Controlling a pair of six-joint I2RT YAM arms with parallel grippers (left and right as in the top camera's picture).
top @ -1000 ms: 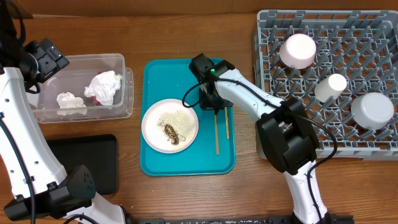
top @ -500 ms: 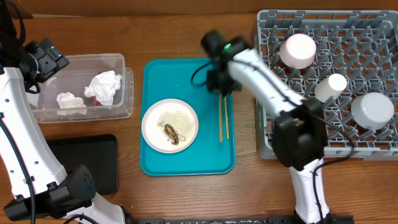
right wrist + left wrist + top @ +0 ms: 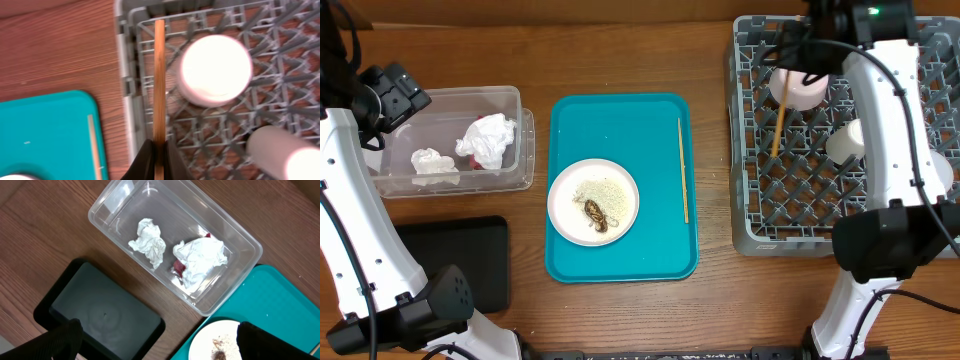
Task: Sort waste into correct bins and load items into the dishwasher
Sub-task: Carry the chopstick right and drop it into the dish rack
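The brown wooden table (image 3: pixel 620 40) carries the grey dish rack (image 3: pixel 760 215) on my right. My right gripper (image 3: pixel 158 159) hangs over it, fingers pressed tight on one end of a chopstick (image 3: pixel 159 80). The stick slants down over the inside of the rack, just beside the upturned pink bowl (image 3: pixel 798 80). Its twin (image 3: pixel 683 170) lies on the teal tray (image 3: pixel 620 255), near the plate (image 3: pixel 620 190). My left gripper (image 3: pixel 167 342) is spread wide and empty over the clear tub (image 3: pixel 240 235). My worry is that the stick is thin and the lattice open, so released at a tilt it could slip through a gap or roll off the rim. With only one end pinched, a knock against the bowl or a peg could twist it loose.
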